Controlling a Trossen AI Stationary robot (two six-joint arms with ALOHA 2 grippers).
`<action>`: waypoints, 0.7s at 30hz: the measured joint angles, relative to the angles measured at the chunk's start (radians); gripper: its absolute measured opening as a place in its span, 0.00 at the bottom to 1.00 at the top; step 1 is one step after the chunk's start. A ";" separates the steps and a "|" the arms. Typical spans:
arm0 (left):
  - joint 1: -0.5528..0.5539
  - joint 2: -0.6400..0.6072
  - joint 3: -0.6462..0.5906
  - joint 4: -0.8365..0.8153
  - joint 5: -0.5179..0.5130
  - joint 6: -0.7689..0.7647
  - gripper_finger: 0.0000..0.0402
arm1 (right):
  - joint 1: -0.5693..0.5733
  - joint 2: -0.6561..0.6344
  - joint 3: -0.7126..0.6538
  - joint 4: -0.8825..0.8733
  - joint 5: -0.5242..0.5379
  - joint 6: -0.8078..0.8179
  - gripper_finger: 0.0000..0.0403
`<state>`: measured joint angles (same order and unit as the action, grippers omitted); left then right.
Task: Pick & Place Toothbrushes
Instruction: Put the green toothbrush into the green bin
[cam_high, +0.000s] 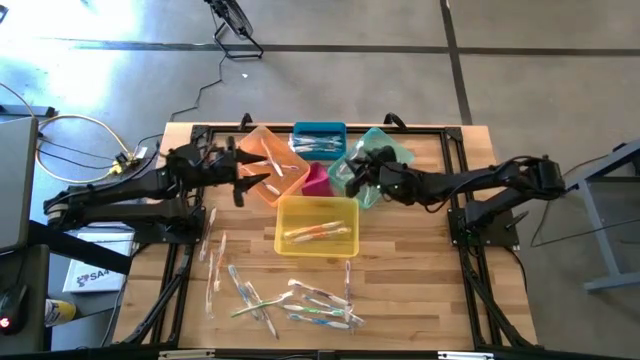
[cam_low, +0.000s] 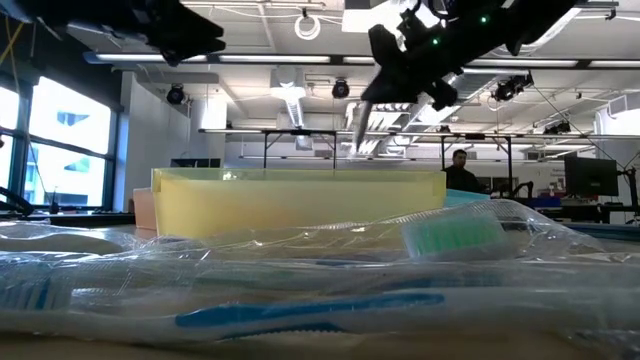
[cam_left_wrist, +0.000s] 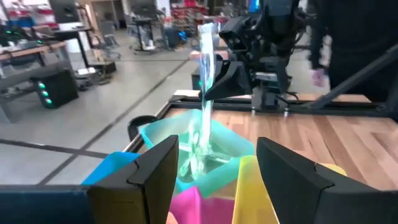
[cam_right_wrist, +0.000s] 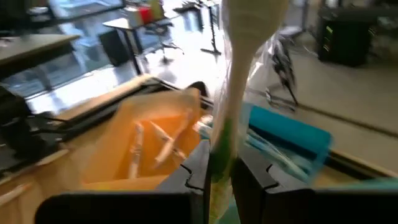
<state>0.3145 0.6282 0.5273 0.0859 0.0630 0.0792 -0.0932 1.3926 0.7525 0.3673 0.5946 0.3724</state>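
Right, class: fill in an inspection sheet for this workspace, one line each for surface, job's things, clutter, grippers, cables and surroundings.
Surface: wooden table.
Job's things: wrapped toothbrushes loose at the table's near edge; others in the yellow bin, orange bin and blue bin.
Clutter: nothing seen.
Grippers: right gripper shut on a green toothbrush above the teal bin; left gripper open over the orange bin.
Cables: a cable left of the table.
Surroundings: person in the room behind.

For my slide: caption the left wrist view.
Right gripper dangles a wrapped toothbrush over the teal bin.
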 joint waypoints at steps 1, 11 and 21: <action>0.000 -0.027 -0.016 0.000 -0.010 -0.006 0.53 | -0.011 -0.013 0.000 -0.042 0.004 0.028 0.09; 0.000 -0.175 -0.124 -0.026 -0.024 -0.012 0.53 | -0.114 -0.031 -0.001 -0.331 -0.116 0.299 0.08; 0.000 -0.181 -0.126 -0.092 -0.024 -0.011 0.53 | -0.158 -0.033 -0.001 -0.486 -0.245 0.365 0.08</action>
<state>0.3143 0.4472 0.4015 -0.0065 0.0387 0.0687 -0.2512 1.3594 0.7517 -0.1190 0.3500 0.7371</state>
